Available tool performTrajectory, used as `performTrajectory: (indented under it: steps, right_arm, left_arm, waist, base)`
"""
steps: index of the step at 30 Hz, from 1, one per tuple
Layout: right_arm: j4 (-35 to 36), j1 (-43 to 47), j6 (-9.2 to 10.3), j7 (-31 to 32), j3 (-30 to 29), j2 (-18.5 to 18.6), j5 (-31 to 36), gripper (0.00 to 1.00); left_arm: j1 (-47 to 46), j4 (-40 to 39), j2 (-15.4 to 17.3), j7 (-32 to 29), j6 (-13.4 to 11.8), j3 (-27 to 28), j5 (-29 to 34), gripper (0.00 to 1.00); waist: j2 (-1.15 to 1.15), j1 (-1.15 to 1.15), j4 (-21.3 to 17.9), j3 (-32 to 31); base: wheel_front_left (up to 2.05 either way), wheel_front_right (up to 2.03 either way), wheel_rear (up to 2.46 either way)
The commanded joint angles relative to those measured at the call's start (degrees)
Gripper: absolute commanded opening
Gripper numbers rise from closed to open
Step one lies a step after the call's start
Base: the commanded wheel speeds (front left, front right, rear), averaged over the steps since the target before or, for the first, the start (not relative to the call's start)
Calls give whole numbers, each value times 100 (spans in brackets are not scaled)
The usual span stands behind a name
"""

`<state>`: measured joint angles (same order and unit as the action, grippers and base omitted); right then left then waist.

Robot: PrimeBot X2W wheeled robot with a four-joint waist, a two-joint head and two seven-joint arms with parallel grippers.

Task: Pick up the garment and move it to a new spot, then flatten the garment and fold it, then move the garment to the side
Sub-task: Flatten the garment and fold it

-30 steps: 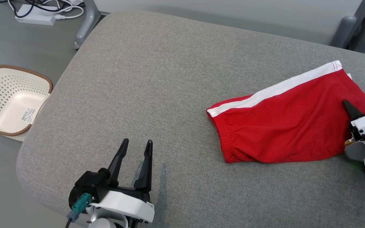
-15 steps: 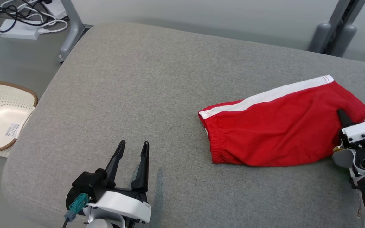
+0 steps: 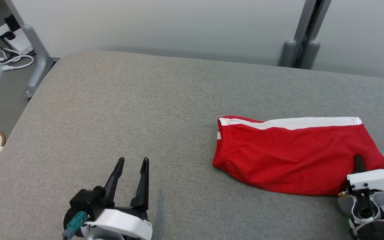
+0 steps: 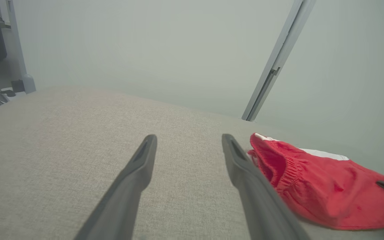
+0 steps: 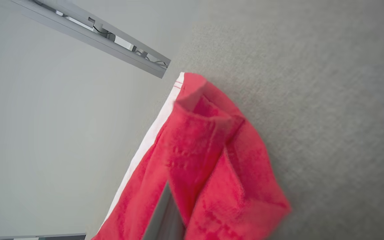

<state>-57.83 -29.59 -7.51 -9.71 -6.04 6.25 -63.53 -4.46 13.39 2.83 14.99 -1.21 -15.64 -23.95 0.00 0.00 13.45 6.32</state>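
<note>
Okay, status. Garment (image 3: 288, 153) = red shorts with a white side stripe (image 3: 292, 122), lying on the right part of the grey fabric-covered desk (image 3: 138, 100). Elastic waistband (image 3: 224, 146) points toward the middle, leg hems toward the right edge. Mostly flat, a few soft wrinkles.

Right end effector (image 3: 357, 160): pressed together, pinching the cloth at the hem end, near corner. Right wrist view shows red fabric bunched and wrapped round a finger, so I judge it has more than one layer.

Left end effector (image 3: 133, 160): fingers spread, nothing in them, above bare desk, well apart from the shorts.

Handling, my read: light, thin knit, fully limp. It will drape and sag from any single pinch, and a one-corner lift likely lets the layers fall open. Not fragile. Against the fabric top it may drag and bunch rather than slide.

Best holds: the waistband, since the elastic is thick and gives bite, or the hem corners. For flattening, take two corners, one per end effector, and pull taut.
</note>
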Motion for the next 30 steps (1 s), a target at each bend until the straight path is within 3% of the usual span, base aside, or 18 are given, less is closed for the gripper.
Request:
performTrajectory:
  steps: [1,13,22,30]
  right_arm:
    - [-111,248,3,-88,1,-7,45,0]
    - [-244,416,3,-514,-112,-187,271,0]
    - [642,270,0,-553,251,-226,669,0]
    - [1836,523,0,-555,1077,-295,1220,0]
  left_arm:
    - [62,7,21,19,18,42,17,100]
    - [96,70,21,18,108,85,56,100]
    - [149,116,20,19,128,109,70,100]
    - [237,175,20,19,142,93,-213,100]
  waist:
    - [0,0,-142,-120]
    - [0,0,-472,-292]
    - [0,0,-362,-394]
    - [0,0,-58,-537]
  base:
    - [0,0,0]
    - [0,0,0]
    - [0,0,0]
    - [0,0,0]
